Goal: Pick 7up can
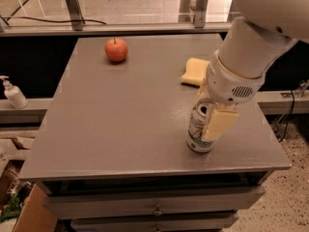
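Note:
The 7up can (pixel 195 129), silver-white with green lettering, stands upright on the grey table (pixel 120 120) near its front right edge. My gripper (pixel 208 129) comes down from the big white arm (pixel 246 57) at the upper right. It sits at the can, with its cream part overlapping the can's right side and covering part of the top. The can rests on the table.
A red apple (pixel 116 50) sits at the table's back left. A yellow sponge (pixel 195 71) lies at the back right, just behind my wrist. A soap dispenser (pixel 13 94) stands on a ledge to the left. The table's front edge is close below the can.

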`<state>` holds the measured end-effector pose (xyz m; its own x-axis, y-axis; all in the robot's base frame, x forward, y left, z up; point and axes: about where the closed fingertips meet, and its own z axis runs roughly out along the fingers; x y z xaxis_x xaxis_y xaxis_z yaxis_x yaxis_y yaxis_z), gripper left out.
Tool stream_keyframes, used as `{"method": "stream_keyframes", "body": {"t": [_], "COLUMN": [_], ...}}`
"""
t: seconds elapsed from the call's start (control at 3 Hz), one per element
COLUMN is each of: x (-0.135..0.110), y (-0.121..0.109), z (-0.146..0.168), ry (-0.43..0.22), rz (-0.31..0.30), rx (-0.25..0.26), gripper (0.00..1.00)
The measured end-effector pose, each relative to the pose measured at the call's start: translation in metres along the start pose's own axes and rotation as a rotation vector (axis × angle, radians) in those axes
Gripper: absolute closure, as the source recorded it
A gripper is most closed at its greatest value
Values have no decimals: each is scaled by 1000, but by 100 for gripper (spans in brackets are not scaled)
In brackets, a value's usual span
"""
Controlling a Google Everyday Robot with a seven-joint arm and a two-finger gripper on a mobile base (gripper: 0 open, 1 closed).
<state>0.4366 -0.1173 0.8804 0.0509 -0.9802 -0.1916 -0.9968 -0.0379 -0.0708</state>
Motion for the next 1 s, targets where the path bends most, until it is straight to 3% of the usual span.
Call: {"method": "stream_keyframes", "body": {"t": [0.67,1.0], "x": [5,3], "y": [-5,-20], "z": [-5,-18], "ry": [4,-13], "rz": [24,37], "rx": [0,29], "gripper": [88,100]}}
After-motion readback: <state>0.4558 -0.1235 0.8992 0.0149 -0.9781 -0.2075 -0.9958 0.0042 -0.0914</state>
